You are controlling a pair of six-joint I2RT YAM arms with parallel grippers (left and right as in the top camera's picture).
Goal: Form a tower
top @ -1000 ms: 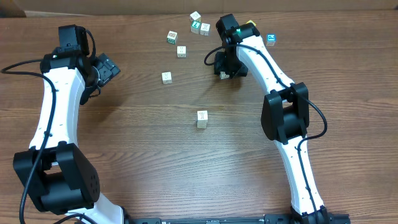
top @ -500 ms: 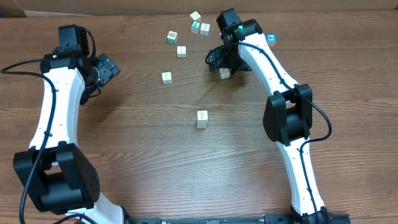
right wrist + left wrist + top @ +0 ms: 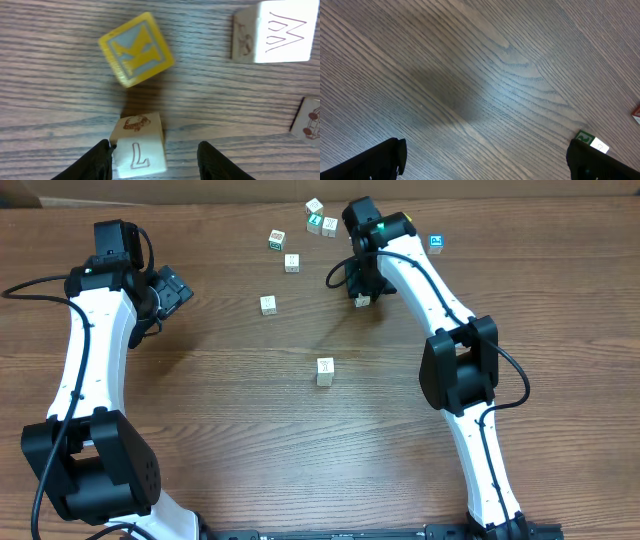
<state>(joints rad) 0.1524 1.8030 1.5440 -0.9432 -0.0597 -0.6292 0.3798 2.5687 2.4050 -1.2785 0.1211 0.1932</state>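
**Overhead check: tower begun, most cubes not yet on it**

Overhead view: the tower (image 3: 324, 371) stands alone near the middle of the table (image 3: 230, 420), well apart from both arms. It is one cube wide with a pale top face. Its height in cubes cannot be counted from above, but it looks low.

Loose cubes (image 3: 291, 262) lie scattered along the far side of the table, none touching the tower.

Right gripper (image 3: 155, 150): at the far side, down over a cream cube (image 3: 139, 147) with a brown-red letter on top.
- Jaws stand apart around this cube. One finger (image 3: 100, 160) is against its side, and there is a clear gap to the other finger.
- Not clamped, as far as the wrist view shows.
- A yellow K cube (image 3: 136, 49) lies just beyond, tilted, and a W cube (image 3: 272, 32) sits off to one side.

Left gripper (image 3: 176, 288): jaws wide apart, holding nothing, parked over bare wood away from the tower.

Judgement: early stage. A short stack exists. Left to do:
- grip this cube;
- carry it to the centre and place it squarely on top;
- repeat for the remaining cubes.
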